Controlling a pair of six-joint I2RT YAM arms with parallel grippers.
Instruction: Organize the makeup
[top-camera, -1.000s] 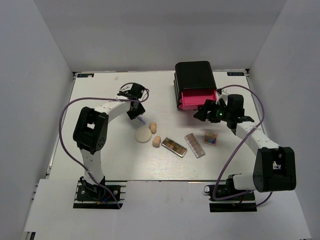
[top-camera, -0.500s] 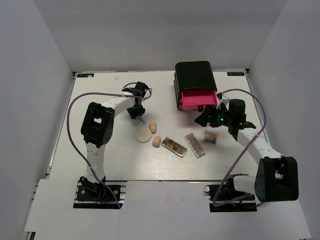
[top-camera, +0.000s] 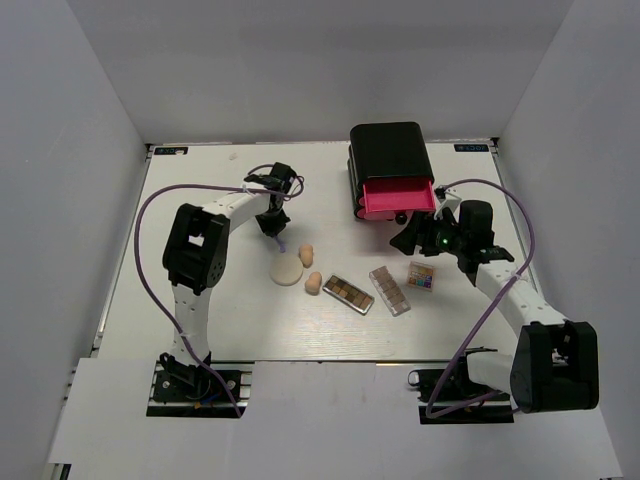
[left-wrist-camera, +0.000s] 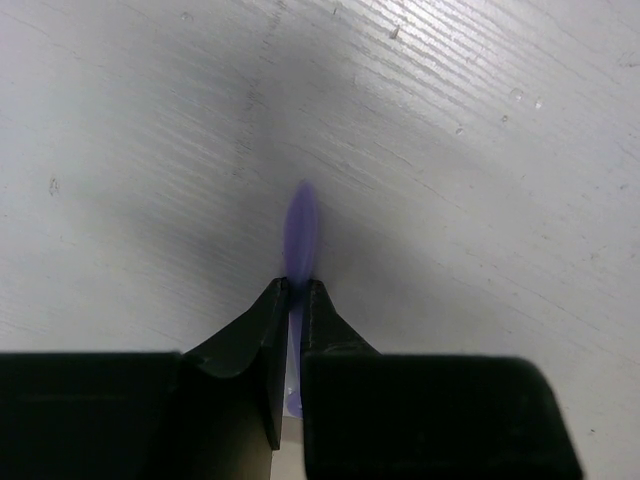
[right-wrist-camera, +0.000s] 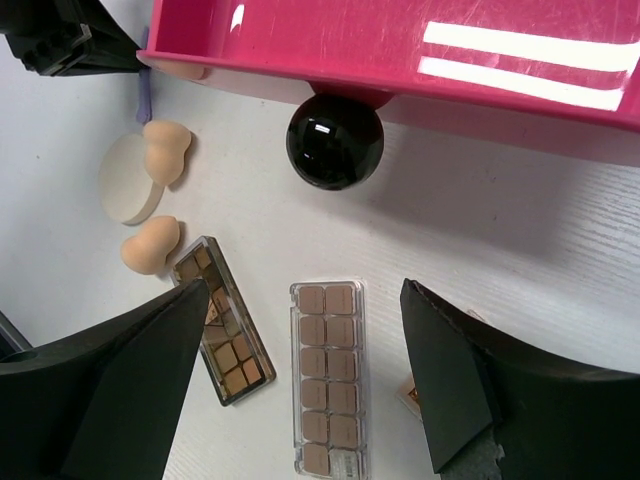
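Stick (left-wrist-camera: 300, 225) pinched at frame centre by left gripper (left-wrist-camera: 293, 300); straight lift advised, as thin shaft may slip. Right gripper (right-wrist-camera: 303, 300) spread wide below drawer (right-wrist-camera: 330, 40).

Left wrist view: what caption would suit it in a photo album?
Left gripper pinching a thin lavender stick, its blurred tip jutting out ahead against the white table.

sponges (top-camera: 306, 252) (by puff (top-camera: 287, 271)) left of palettes (top-camera: 348, 293)
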